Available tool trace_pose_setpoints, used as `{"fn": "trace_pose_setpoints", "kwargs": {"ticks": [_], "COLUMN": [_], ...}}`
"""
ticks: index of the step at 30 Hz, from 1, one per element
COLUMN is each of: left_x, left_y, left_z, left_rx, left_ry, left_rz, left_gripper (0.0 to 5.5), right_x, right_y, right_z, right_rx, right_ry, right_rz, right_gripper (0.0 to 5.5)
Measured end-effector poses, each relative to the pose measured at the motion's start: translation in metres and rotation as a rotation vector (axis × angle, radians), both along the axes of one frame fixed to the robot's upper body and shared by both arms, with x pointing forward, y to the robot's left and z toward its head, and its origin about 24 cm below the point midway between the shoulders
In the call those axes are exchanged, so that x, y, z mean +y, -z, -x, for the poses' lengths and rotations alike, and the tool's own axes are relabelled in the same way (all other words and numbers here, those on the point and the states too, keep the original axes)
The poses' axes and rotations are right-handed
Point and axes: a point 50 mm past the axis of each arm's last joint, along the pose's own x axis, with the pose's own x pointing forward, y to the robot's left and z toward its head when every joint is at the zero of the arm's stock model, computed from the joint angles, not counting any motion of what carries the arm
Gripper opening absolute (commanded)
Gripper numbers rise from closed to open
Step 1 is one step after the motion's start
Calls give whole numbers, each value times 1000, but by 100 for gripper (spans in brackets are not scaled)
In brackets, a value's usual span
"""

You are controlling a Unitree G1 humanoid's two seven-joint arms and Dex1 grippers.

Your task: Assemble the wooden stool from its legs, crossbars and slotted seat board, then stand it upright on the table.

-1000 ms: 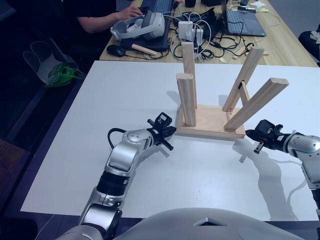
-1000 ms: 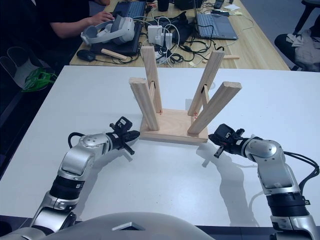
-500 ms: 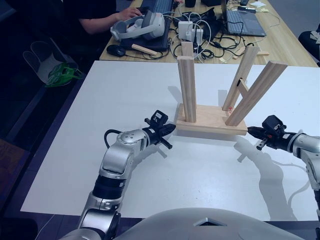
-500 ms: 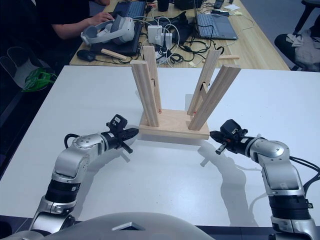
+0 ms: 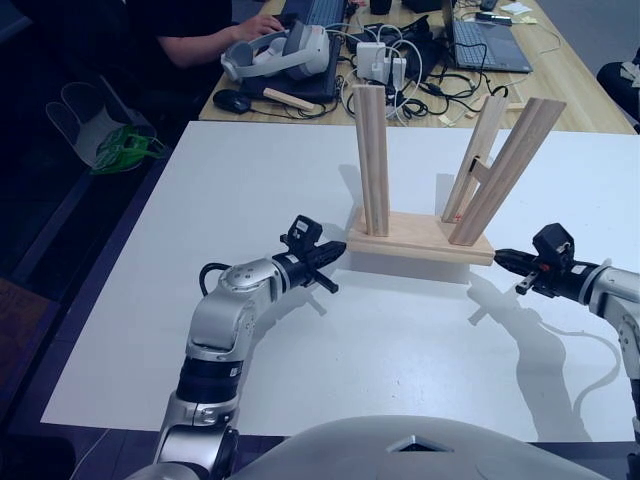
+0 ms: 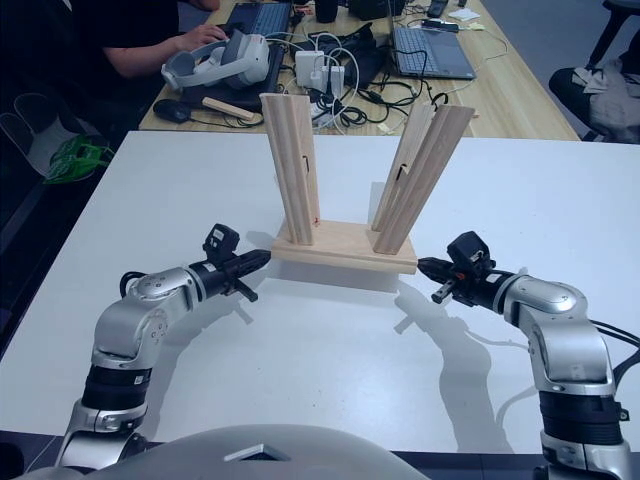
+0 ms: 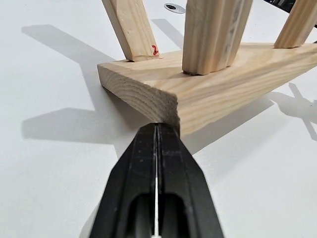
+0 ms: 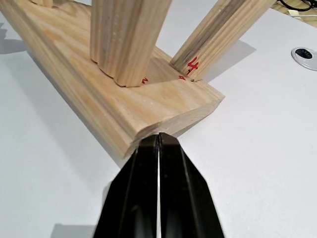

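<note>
On the counter point(image 5: 390, 350) the stool point(image 5: 374, 150) is set upside down, seat board point(image 5: 415, 236) tilted. It is flanked end to end by left gripper point(image 5: 338, 251) and right gripper point(image 5: 498, 254) — fingers point(image 7: 142, 166) pinched together, empty, tips at opposite corners.

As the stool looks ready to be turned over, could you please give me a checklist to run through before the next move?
1. Left gripper shut, tip at seat board corner: ok.
2. Right gripper shut at the opposite corner: ok.
3. Tips wedged under the board: cannot tell.
4. Legs seated in the board: ok.
5. Standing upright on the table: not ok, legs point up.
</note>
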Motion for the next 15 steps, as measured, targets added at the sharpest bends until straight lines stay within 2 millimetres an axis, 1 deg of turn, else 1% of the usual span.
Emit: {"fn": "trace_pose_setpoints", "kwargs": {"ticks": [6,15], "left_x": [1,7], "left_y": [-2,-11], "left_z": [1,0], "left_rx": [-3,-41], "left_ry": [1,-19], "left_rz": [44,115], "left_gripper": [4,4], "right_x": [-2,1], "right_y": [-3,-13], "right_z": [0,-5], "right_rx": [2,-32], "right_ry": [30,48], "right_rz": [-44,-90], "right_gripper": [0,0]}}
